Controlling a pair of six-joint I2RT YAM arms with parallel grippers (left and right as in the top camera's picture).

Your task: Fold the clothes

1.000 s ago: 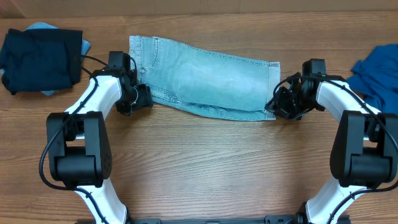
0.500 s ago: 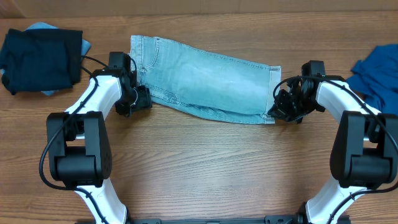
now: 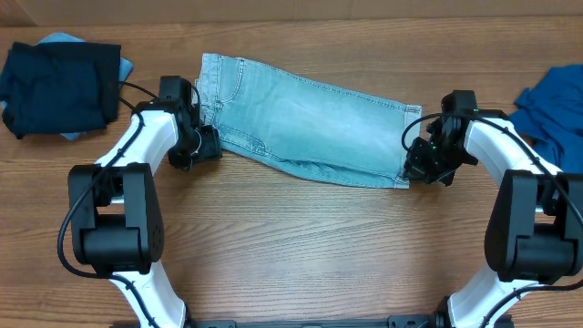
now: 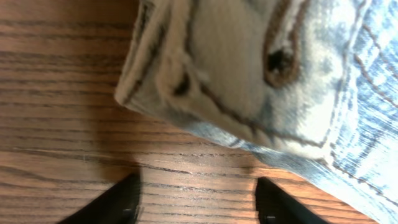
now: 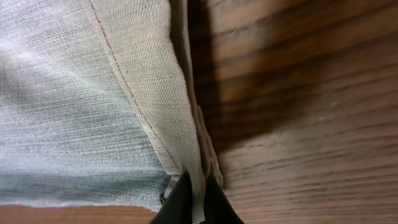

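Parked at the upper left of the overhead frame: a dark navy garment (image 3: 59, 87), heaped into a rough square over something pale blue. Possibly folded already, though hard to judge from straight above.

Just right of it, beside the waistband end of the denim: the left gripper (image 3: 204, 146), spread wide. In its wrist view, only bare desk (image 3: 291, 255) between the fingers (image 4: 121, 202), no cloth caught.

Stretched across the upper middle, slanting down toward the right: the denim shorts (image 3: 305, 118), laid out flat and long, with no crosswise fold made yet.

At the lower right corner of the denim: the right gripper (image 3: 422, 166), pressed together and pinching the hem.

Crumpled at the right edge: a royal-blue garment (image 3: 551, 105), untouched.

Judged as early going: shorts gripped at one end only and folded only lengthwise so far, blue garment left entirely.
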